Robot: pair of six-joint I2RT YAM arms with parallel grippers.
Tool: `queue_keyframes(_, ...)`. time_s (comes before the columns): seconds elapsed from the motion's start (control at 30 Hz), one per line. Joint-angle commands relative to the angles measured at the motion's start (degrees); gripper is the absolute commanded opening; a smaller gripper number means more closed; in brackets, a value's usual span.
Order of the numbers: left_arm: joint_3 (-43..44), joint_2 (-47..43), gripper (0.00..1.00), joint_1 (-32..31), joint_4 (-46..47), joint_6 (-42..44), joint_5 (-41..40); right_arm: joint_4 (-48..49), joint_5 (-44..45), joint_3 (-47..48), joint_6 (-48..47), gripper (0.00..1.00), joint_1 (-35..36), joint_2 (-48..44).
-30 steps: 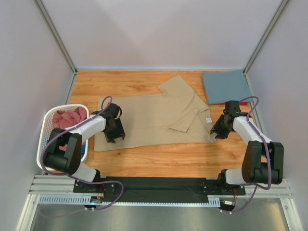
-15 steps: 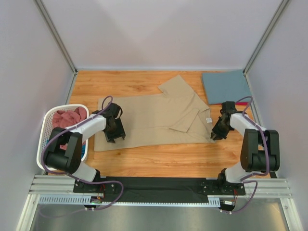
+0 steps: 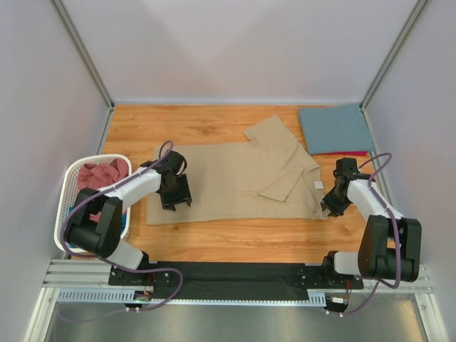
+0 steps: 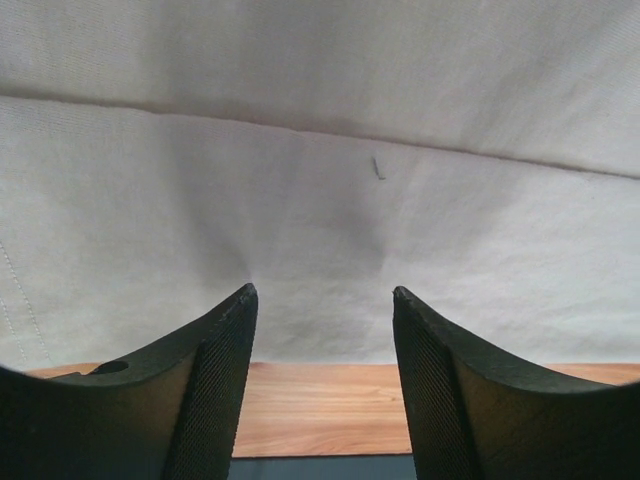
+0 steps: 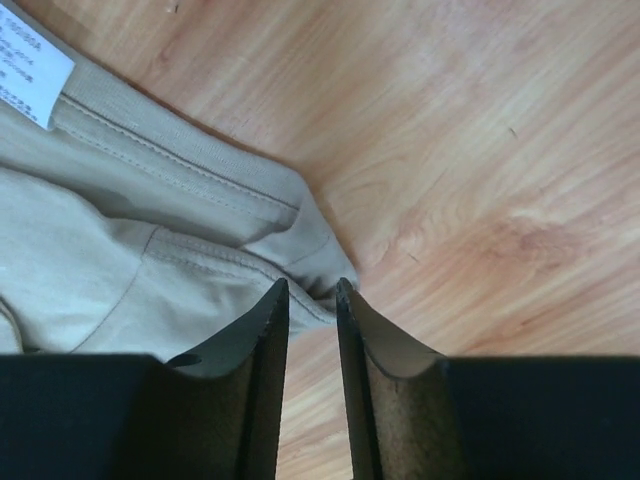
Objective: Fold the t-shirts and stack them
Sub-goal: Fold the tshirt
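Our left gripper [image 4: 323, 292] hangs low over the tan shirt [image 3: 228, 178] near its hem, fingers spread wide. Our right gripper [image 5: 312, 285] bends down at the collar-side corner but does not pinch the cloth yet, fingers nearly together. The shirt lies spread mid-table. The basket [image 3: 70, 182] holds pink shirts [image 3: 100, 174], partly hidden by our left arm.

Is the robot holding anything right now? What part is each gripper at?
The right gripper holds nothing yet; it is at the tan cloth t-shirt's corner by the collar. The left gripper is open at the shirt's hem, holding nothing.
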Motion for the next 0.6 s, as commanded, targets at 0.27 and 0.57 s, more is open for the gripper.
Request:
queue_keyframes(0.27,9.72,-11.08,0.67,-0.23,-7.81,4.21,-0.45,-1.61,-7.51,8.65,8.92,0.37,5.45,-6.61)
queue_keyframes(0.57,11.83,-17.76,0.67,-0.23,-6.67,8.87,0.96,8.69,-6.48,6.01,19.48,0.46,19.35,-2.31)
